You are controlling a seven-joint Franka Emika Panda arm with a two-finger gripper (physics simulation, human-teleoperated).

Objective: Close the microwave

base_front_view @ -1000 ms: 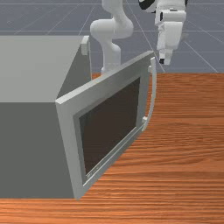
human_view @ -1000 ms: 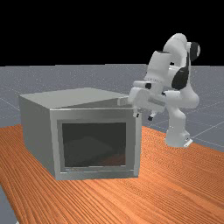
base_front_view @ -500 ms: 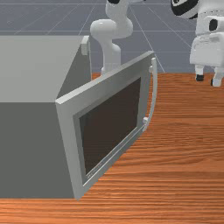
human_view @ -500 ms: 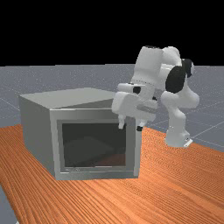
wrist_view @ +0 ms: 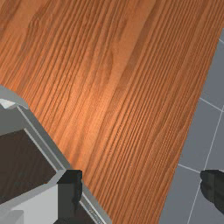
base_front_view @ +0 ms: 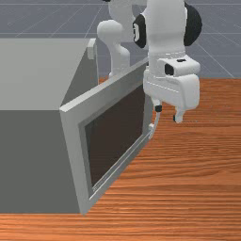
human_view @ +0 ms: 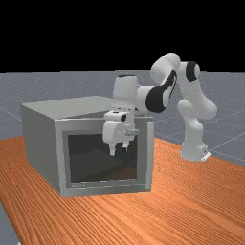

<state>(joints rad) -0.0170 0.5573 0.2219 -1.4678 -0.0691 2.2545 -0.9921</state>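
Swinging over to the door (base_front_view: 77,150), the tool (base_front_view: 168,114) is spread, pinching nothing, right by the handle (base_front_view: 156,123). Door's shifted slightly inward vs 0.5 s ago, so closing's prob. begun; still well open, needs more push. Microwave (base_front_view: 33,75) sits at front view's left, on the surface (base_front_view: 188,188). Tiny marks (human_view: 79,185) low on door, unreadable; no brand legible.

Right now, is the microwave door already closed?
No, in the front view the door stands swung out at an angle from the microwave's body.
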